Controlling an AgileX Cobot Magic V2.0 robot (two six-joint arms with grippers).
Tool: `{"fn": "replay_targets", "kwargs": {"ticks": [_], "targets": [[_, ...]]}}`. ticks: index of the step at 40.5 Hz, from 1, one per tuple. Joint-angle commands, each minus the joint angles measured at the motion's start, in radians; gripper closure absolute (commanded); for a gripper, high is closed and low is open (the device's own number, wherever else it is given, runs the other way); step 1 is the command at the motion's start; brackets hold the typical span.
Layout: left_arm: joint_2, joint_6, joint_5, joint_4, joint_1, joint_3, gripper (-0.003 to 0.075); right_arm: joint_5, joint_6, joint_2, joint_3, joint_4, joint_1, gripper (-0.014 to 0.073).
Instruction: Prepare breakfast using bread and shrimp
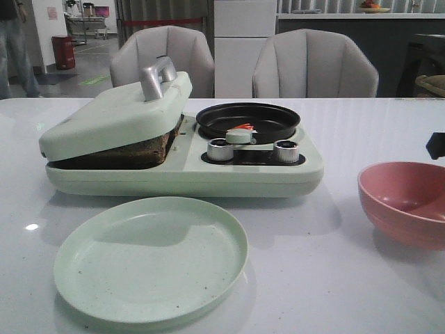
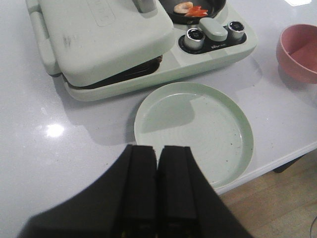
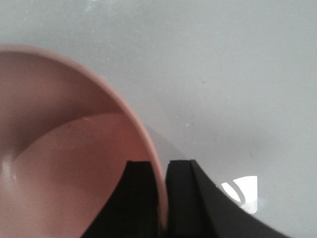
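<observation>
The bread shows only as a dark brown crust edge under the tilted pale green lid of the breakfast maker. The shrimp lies in the maker's black round pan; it also shows in the left wrist view. My left gripper is shut and empty, above the table at the near edge of the green plate. My right gripper is partly open around the rim of the pink bowl, one finger inside and one outside; it shows at the right edge of the front view.
The green plate sits in front of the breakfast maker. The pink bowl stands on the white table at the right. Two silver knobs are at the maker's front. Two chairs stand behind the table.
</observation>
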Motion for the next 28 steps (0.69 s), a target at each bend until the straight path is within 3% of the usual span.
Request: {"fn": "replay_targets", "kwargs": {"ticks": [1,4,7,16,28], "targets": [[0.000,-0.003,-0.069,-0.014,-0.006,-0.028,0.0619,-0.056,-0.004,-0.029,-0.025,-0.012,-0.006,0.0281],[0.000,-0.003,-0.069,-0.014,-0.006,-0.028,0.0619,-0.065,-0.004,-0.042,-0.026,-0.014,-0.006,0.0188],[0.000,-0.003,-0.069,-0.014,-0.006,-0.028,0.0619,-0.067,-0.004,-0.066,-0.028,-0.014,-0.006,0.0148],[0.000,-0.003,-0.069,-0.014,-0.006,-0.028,0.0619,-0.017,-0.005,-0.216,-0.036,-0.021,0.026,0.0153],[0.000,-0.003,-0.069,-0.014,-0.006,-0.028,0.0619,0.135,-0.005,-0.526,-0.013,-0.104,0.265,0.0153]]}}
